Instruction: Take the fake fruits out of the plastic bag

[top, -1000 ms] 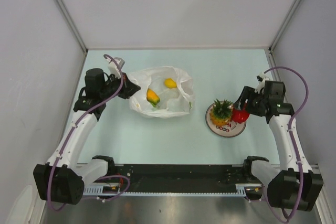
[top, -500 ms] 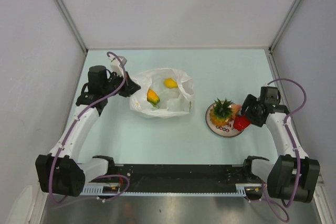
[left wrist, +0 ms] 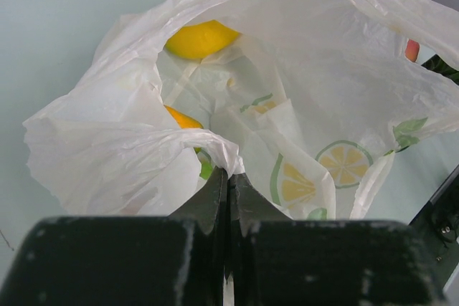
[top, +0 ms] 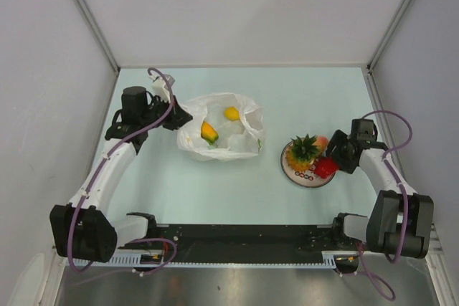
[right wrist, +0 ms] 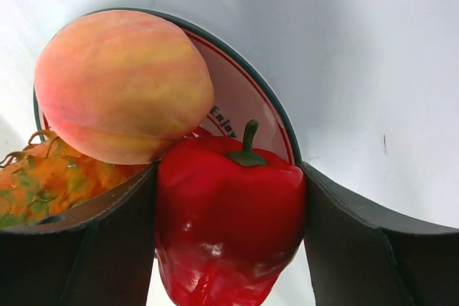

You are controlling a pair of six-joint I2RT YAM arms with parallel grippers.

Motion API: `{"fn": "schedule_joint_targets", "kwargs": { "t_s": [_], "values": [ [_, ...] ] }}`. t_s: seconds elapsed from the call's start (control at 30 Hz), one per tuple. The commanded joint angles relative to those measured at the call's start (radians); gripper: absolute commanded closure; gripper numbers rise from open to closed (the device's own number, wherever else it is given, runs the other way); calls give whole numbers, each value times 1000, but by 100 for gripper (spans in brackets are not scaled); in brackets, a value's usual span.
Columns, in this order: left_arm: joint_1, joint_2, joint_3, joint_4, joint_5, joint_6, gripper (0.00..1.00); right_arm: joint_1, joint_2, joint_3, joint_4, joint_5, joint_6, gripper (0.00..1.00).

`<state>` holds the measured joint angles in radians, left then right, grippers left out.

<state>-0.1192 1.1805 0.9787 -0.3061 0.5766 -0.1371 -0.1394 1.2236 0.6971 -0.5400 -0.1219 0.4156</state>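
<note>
Plastic bag point(top: 247, 137) lies on the table point(top: 237, 195) left of centre, mouth up & open. Two of the fake fruits are left inside: lemon point(top: 231, 113) toward the far side, mango point(top: 209, 132) nearer the left rim. Left end effector point(left wrist: 229, 177) is pressed together on the bag's left rim, pinching the thin film so the mouth stays agape. Vs a sec ago it has stayed put; bag shape is hardly altered.

The bigger change is on the right. Right end effector point(right wrist: 229, 173) is clamped around the red fruit point(right wrist: 229, 227), a finger on each flank. Its wrist has turned somewhat but stayed at the plate's right side. The red fruit now sits at the edge of the plate point(right wrist: 240, 94), right against the peach point(right wrist: 122, 84), w/ the pineapple point(top: 303, 150) just left of them.

We judge this drop-off nearly done, only the release is missing. After that, lemon & mango are left to fetch. Risk: so close to the rim, the red fruit could roll off onto the table once let go
</note>
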Motion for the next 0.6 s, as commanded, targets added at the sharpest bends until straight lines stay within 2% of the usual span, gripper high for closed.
{"fn": "schedule_joint_targets", "kwargs": {
  "t_s": [0.0,0.07,0.17,0.27,0.3,0.33,0.57],
  "values": [
    [4,-1,46,5,-6,27,99,3,11,-11,84,-13,5,64],
    [4,-4,41,7,-6,27,99,3,11,-10,80,-27,-4,57],
    [4,-8,32,15,-4,22,99,3,-12,-10,75,-36,-20,34],
    [3,-12,23,24,2,16,99,-6,-39,-2,37,-50,-26,17],
    [4,-12,20,27,3,13,99,-17,-45,-1,25,-58,-28,7],
    [4,-12,18,30,3,11,99,-20,-50,-1,0,-62,-32,2],
    [4,-25,14,36,15,7,99,-63,-105,57,-100,-88,-54,0]
  ]
}}
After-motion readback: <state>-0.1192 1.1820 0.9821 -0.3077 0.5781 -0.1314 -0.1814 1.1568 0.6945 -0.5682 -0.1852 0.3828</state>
